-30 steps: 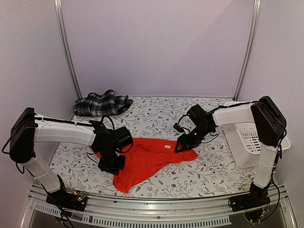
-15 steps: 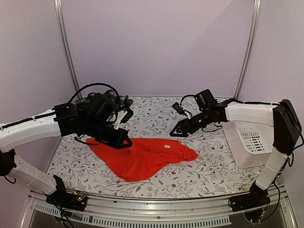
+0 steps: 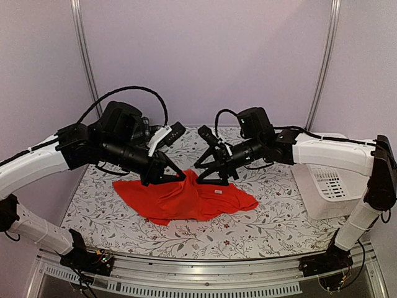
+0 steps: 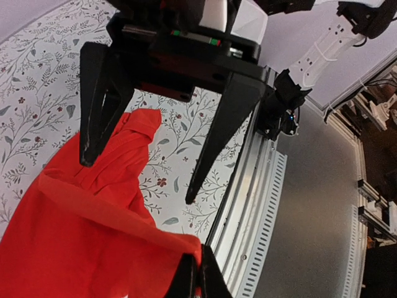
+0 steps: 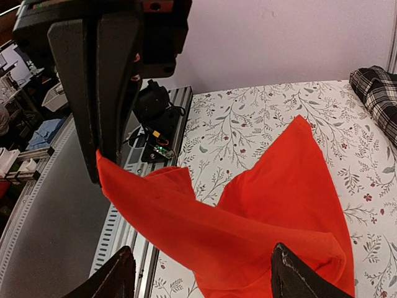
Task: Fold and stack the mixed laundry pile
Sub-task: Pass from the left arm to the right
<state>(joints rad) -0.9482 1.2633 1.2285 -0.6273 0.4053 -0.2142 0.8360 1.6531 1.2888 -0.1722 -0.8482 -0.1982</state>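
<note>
The red shirt (image 3: 186,202) lies crumpled on the floral table cover, one edge pulled up into a peak. My left gripper (image 3: 179,176) is shut on that raised edge; in the left wrist view its tips (image 4: 198,267) pinch the red cloth (image 4: 74,236). My right gripper (image 3: 203,174) faces it from the right, open, its fingers (image 5: 122,273) spread wide with the red shirt (image 5: 267,211) stretched in front of the gap. The plaid garment (image 5: 379,93) lies at the table's back; in the top view the left arm hides it.
A white plastic basket (image 3: 329,183) stands at the right edge of the table. The metal rail (image 4: 248,205) runs along the near edge, well in front of the lifted cloth. The two grippers are a few centimetres apart above the table's middle.
The left gripper has carried the shirt's edge up and rightward toward the middle. The right arm has swung left to meet it, its jaws now spread. The shirt is bunched more compactly.
</note>
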